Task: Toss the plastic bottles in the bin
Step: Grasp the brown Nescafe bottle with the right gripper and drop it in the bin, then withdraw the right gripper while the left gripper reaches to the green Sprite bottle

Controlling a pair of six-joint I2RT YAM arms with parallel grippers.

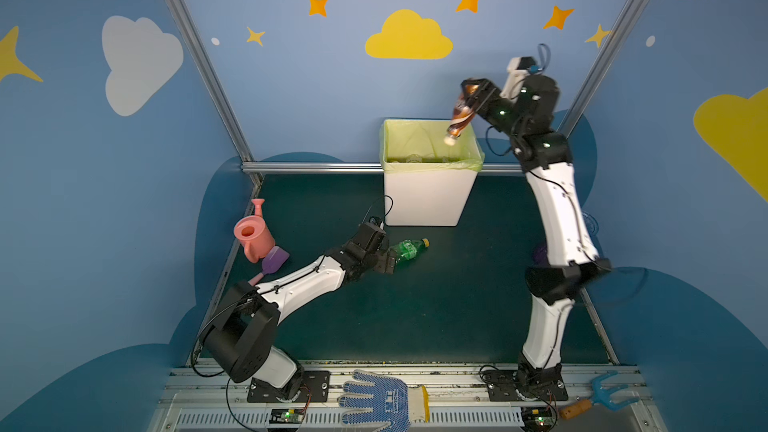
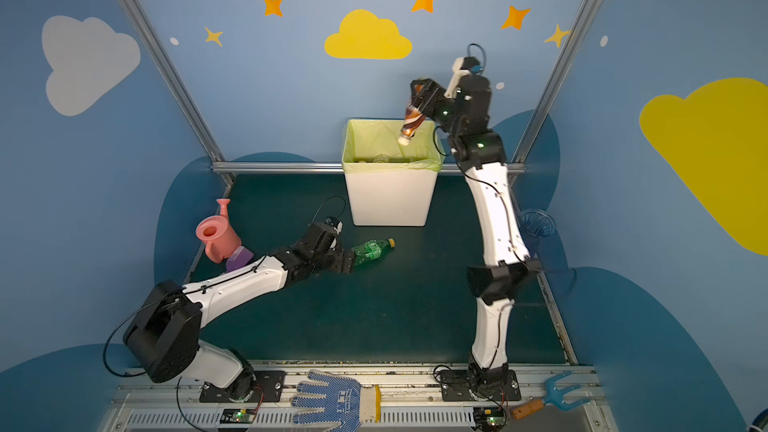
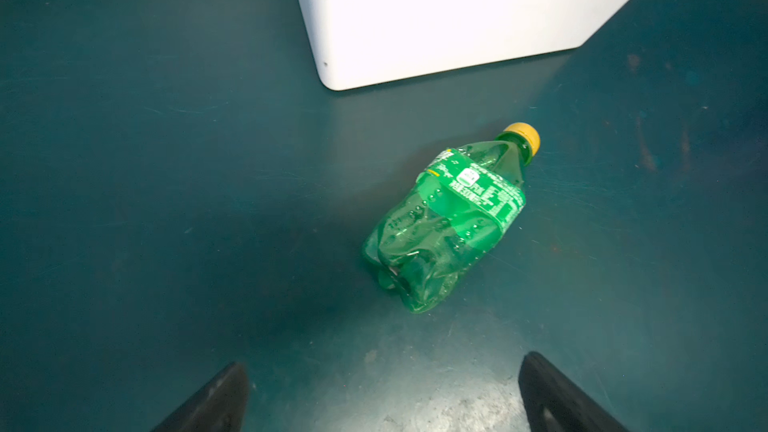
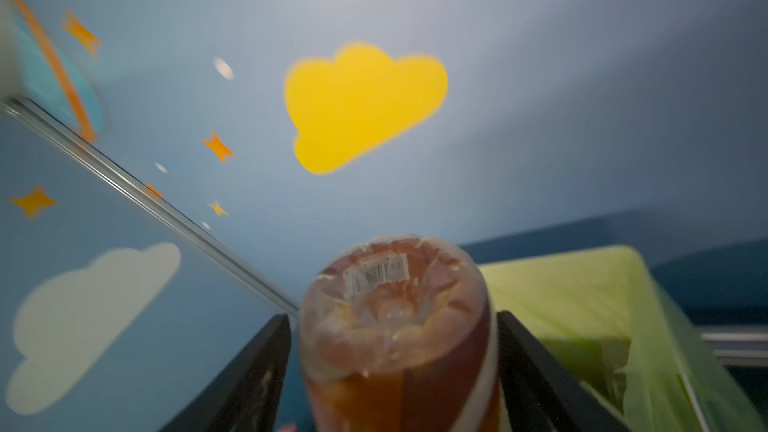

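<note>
Teal tabletop (image 1: 436,317), white bin (image 1: 428,197), blue cloud-and-star walls (image 1: 311,89)

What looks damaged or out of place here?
The green bottle lying on the mat before the white bin is crushed and dented. A blue dotted glove and a small blue hand fork lie on the front rail, odd company for bottles.

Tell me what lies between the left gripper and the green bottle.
Only bare green mat; the left wrist view shows the open left gripper short of the green bottle, not touching.
</note>
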